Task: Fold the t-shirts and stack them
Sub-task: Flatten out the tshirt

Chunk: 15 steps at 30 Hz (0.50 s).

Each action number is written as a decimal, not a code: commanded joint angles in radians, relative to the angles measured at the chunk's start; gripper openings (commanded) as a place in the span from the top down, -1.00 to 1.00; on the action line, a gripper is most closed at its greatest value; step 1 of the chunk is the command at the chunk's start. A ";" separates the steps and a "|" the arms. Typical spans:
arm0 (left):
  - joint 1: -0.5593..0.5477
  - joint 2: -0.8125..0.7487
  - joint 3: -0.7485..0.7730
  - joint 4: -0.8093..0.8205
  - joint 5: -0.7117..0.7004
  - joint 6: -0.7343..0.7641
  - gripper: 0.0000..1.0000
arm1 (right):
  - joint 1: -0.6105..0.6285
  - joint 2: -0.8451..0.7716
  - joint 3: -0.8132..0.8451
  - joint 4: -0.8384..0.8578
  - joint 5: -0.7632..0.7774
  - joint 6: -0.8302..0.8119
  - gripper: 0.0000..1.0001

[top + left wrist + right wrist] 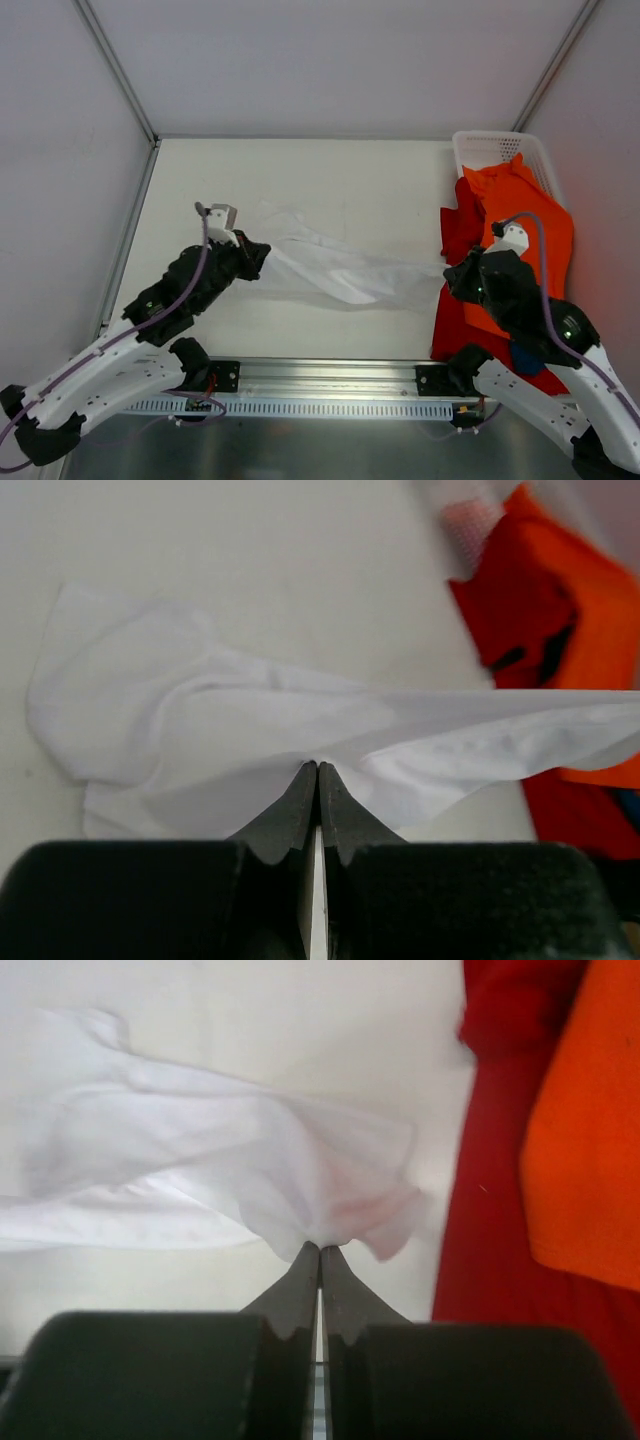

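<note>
The white t-shirt (335,262) hangs stretched between my two grippers above the table's middle, and part of it trails on the table. My left gripper (263,252) is shut on its left end (318,762). My right gripper (447,274) is shut on its right end (321,1244). The white t-shirt shows in the left wrist view (250,730) and the right wrist view (200,1170). The orange t-shirt (530,225) lies on the red t-shirt (458,230) at the right, spilling from the basket. Both also show in the left wrist view, orange (590,610) and red (510,600).
The white mesh basket (500,150) stands at the back right corner. The red cloth (500,1220) and orange cloth (590,1150) lie just right of my right gripper. A metal rail (330,385) runs along the near edge. Walls close the table on three sides.
</note>
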State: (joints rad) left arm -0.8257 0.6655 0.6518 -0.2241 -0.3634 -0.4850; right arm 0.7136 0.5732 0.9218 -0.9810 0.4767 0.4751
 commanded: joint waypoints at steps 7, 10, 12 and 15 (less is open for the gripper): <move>-0.010 -0.262 0.270 -0.015 0.499 0.215 1.00 | 0.004 -0.032 0.371 0.134 -0.392 -0.303 0.99; -0.010 -0.329 0.322 0.006 0.679 0.282 1.00 | 0.004 -0.080 0.379 0.217 -0.581 -0.323 0.99; -0.009 -0.372 0.364 0.017 0.860 0.309 1.00 | 0.004 -0.111 0.377 0.292 -0.694 -0.328 0.99; -0.009 -0.412 0.434 0.037 1.020 0.307 1.00 | 0.003 -0.177 0.385 0.381 -0.800 -0.328 0.99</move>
State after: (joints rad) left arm -0.8257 0.2947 1.0046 -0.2340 0.3618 -0.2325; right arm 0.7136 0.4541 1.2736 -0.7681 -0.1059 0.1917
